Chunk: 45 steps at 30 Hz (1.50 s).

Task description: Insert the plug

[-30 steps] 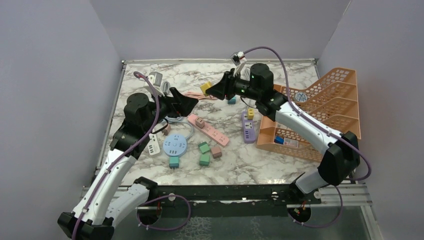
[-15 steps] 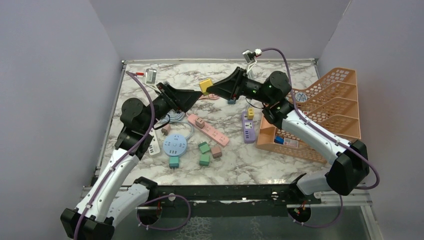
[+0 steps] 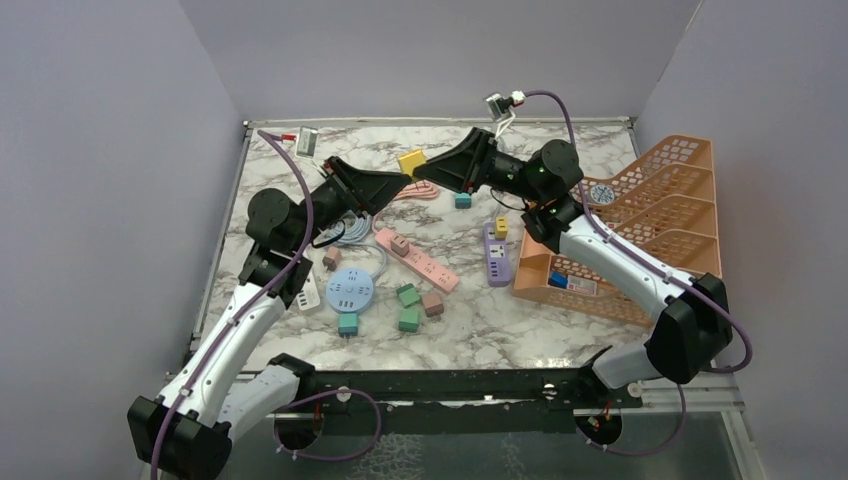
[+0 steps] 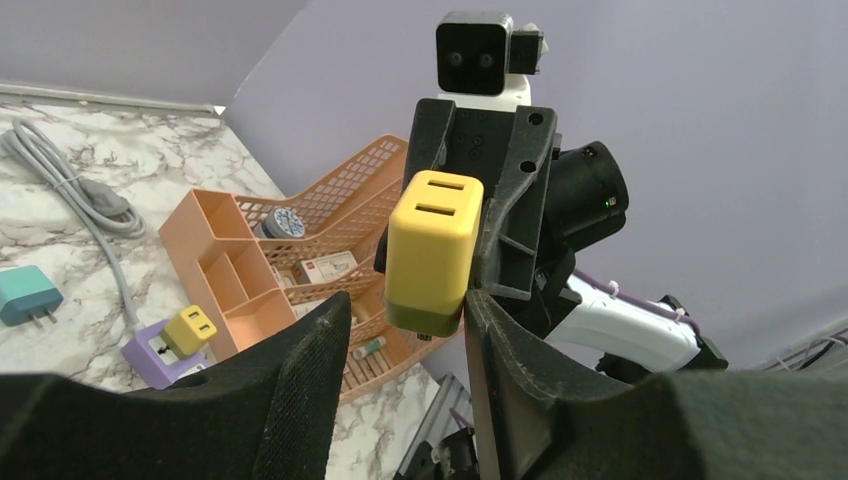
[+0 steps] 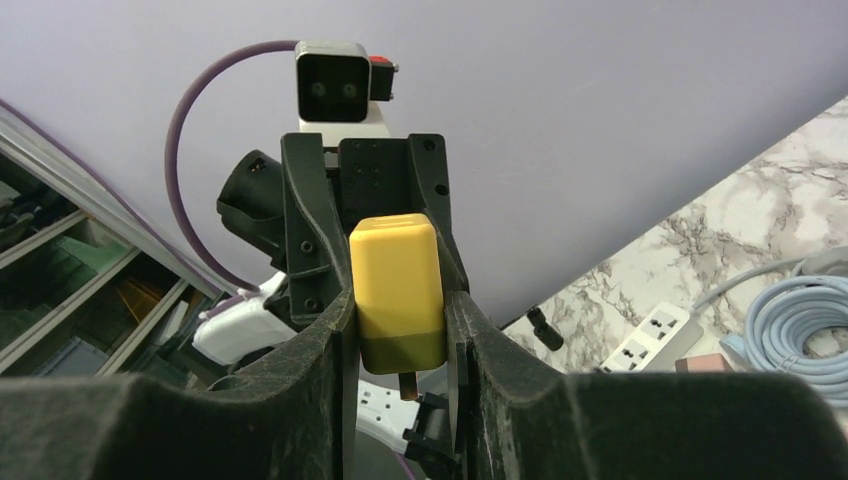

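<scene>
Top external view: the white-veined marble surface (image 3: 570, 310) carries an orange plastic mesh basket (image 3: 668, 190) at its right side and a pink power strip (image 3: 418, 260) near the centre. Both arms meet above the far half of the surface. The right pincer (image 5: 400, 300) pinches the yellow block-shaped plug (image 5: 398, 265) on both flanks, in the air. The left pincer (image 4: 410, 300) stands spread around the same plug, with a gap visible on one side.
</scene>
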Each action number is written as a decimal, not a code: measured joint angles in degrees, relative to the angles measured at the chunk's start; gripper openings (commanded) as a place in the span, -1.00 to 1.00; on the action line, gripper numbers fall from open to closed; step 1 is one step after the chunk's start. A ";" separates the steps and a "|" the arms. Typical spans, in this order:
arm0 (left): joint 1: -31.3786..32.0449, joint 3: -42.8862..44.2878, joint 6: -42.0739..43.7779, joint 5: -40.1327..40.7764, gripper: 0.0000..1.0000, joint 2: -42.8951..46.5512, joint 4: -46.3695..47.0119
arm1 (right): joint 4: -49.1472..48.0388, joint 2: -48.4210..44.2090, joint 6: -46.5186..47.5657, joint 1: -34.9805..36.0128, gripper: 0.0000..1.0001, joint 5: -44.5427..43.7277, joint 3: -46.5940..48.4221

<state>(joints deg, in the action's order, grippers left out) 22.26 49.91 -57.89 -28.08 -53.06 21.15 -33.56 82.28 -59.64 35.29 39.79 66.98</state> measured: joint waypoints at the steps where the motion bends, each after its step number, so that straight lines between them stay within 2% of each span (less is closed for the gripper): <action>1: 0.00 0.02 -0.17 -0.28 -0.03 -0.33 0.33 | -0.28 0.22 -0.22 0.02 -0.69 0.33 0.13; 3: 0.11 0.02 -0.55 -1.31 -0.06 -1.11 0.94 | -0.76 0.61 -0.72 0.04 -0.69 0.85 0.15; 8: 0.26 0.02 -1.03 -3.54 -0.36 -2.34 2.03 | -1.70 1.53 -2.34 0.00 -0.70 1.73 0.15; 11: 0.28 0.07 -0.94 -4.13 -0.71 -2.34 2.71 | -2.23 1.73 -2.97 -0.02 -0.62 2.03 0.15; 13: 0.35 0.11 -0.57 -4.26 -0.99 -2.34 3.06 | -2.56 1.73 -3.08 -0.11 -0.44 2.29 0.15; 15: 0.37 0.11 -0.07 -4.44 -1.00 -2.34 3.19 | -2.54 1.73 -2.45 -0.20 -0.12 2.82 0.15; 17: 0.37 0.11 1.38 -4.63 -1.00 -2.32 2.95 | -1.25 1.66 -0.79 -0.24 0.07 3.28 0.44; 23: 0.35 -0.90 9.18 -5.90 -1.00 -1.38 2.27 | 12.39 0.72 10.03 -0.07 0.37 4.44 4.42; 28: 0.35 -1.75 19.76 -10.21 -1.00 -0.68 -1.31 | 25.94 -3.13 22.91 0.28 0.31 4.22 5.64; 30: 0.35 -1.64 24.79 -11.89 -1.00 -0.68 -4.42 | 30.62 -4.46 28.65 0.28 0.20 4.24 6.73; 33: 0.37 -0.90 35.43 -15.43 -1.00 -0.74 -12.00 | 39.12 -5.77 39.30 0.28 0.13 4.24 10.40; 37: 0.76 -0.85 48.87 -19.41 -1.00 -0.76 -19.80 | 48.33 -6.82 52.02 0.28 0.11 4.20 13.53; 45: 1.49 -0.85 66.60 -27.10 -1.00 -1.66 -26.47 | 61.83 -6.95 69.37 0.42 0.14 6.60 13.66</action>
<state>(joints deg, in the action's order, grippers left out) 23.75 49.06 8.71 -55.18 -54.72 -5.32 28.27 75.33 9.74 35.70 46.39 80.64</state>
